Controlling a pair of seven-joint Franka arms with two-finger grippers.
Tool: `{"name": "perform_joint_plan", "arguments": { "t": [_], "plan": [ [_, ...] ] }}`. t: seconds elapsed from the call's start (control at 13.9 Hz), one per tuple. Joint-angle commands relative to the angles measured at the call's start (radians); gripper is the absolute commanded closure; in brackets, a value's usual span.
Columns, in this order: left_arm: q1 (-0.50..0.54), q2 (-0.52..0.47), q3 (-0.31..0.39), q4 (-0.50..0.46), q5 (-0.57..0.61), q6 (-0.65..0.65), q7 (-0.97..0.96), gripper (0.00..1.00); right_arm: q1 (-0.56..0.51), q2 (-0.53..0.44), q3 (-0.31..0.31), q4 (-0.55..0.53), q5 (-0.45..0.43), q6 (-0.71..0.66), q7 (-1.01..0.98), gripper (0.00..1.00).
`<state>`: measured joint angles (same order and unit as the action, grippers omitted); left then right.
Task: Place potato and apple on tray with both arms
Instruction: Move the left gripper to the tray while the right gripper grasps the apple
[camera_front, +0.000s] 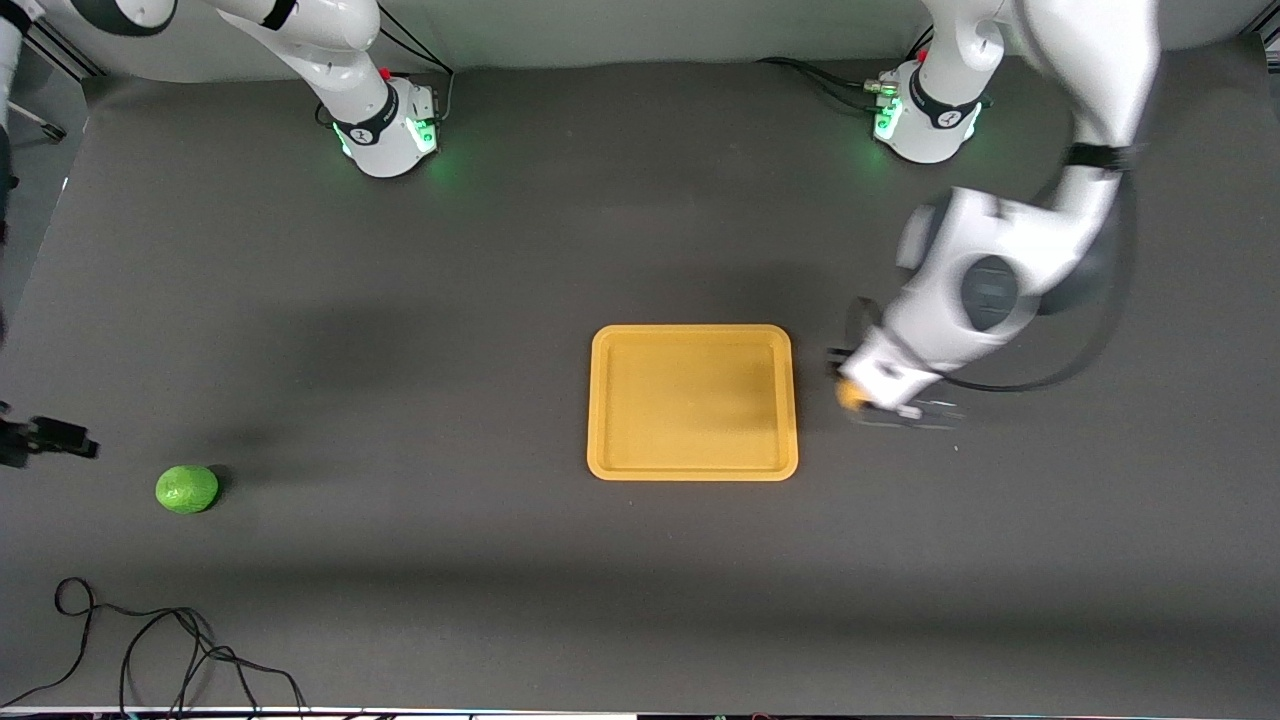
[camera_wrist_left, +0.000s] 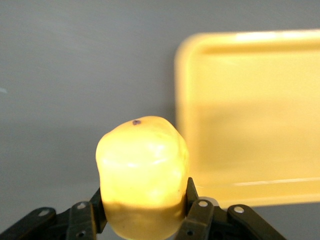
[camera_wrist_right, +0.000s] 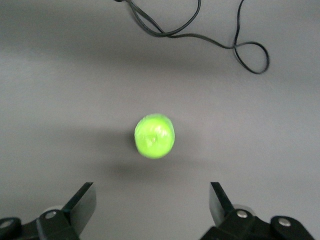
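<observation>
two items, neither yet on the tray

nothing has been placed so far: the flat rectangular orange-yellow plastic tray (camera_front: 692, 402) lies bare in the middle of the dark grey bench (camera_front: 400, 300). the small oval yellow-tan potato (camera_wrist_left: 142, 172) is clamped between the fingers of the left claw (camera_front: 868, 398), which is held in the air just beside the tray's edge toward the left arm's end of the bench; in the left wrist view the tray's rim is seen close to the held potato. the small round bright green apple (camera_front: 187, 489) rests on the bench, well apart from the tray, toward the right arm's end and nearer to the front camera than the tray. the right claw (camera_wrist_right: 150, 212) is positioned above the apple with its fingers spread apart and nothing gripped. by judgement, the potato's delivery is nearly complete, while the apple is not yet grasped, carried or set down. a loose black cable (camera_front: 150, 650) lies near the apple, nearer to the front camera.
</observation>
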<state>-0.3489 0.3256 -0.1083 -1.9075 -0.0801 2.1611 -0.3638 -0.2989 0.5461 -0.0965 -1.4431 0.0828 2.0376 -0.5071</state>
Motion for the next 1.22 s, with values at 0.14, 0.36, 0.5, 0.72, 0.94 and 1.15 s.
{"name": "perform_joint_plan", "arguments": {
  "t": [0.14, 0.36, 0.5, 0.72, 0.94, 1.15],
  "plan": [
    [-0.128, 0.222, -0.001, 0.053, -0.007, 0.144, -0.098, 0.83, 0.003, 0.109, 0.004, -0.03, 0.077, 0.151, -0.027, 0.0],
    [-0.133, 0.268, -0.001, 0.051, -0.007, 0.203, -0.099, 0.8, 0.006, 0.175, 0.006, -0.03, 0.112, 0.219, -0.04, 0.0],
    [-0.131, 0.263, -0.001, 0.051, -0.007, 0.204, -0.099, 0.46, 0.004, 0.205, 0.006, -0.03, 0.112, 0.243, -0.042, 0.0],
    [-0.125, 0.253, 0.001, 0.059, 0.003, 0.203, -0.099, 0.0, 0.004, 0.255, 0.006, -0.028, 0.112, 0.289, -0.041, 0.0],
    [-0.117, 0.199, 0.001, 0.061, 0.002, 0.168, -0.104, 0.0, 0.003, 0.273, 0.006, -0.026, 0.112, 0.291, -0.041, 0.1],
    [-0.085, 0.071, 0.018, 0.07, 0.002, 0.035, -0.093, 0.0, 0.006, 0.259, 0.006, -0.02, 0.106, 0.28, -0.06, 0.64]
  ]
}}
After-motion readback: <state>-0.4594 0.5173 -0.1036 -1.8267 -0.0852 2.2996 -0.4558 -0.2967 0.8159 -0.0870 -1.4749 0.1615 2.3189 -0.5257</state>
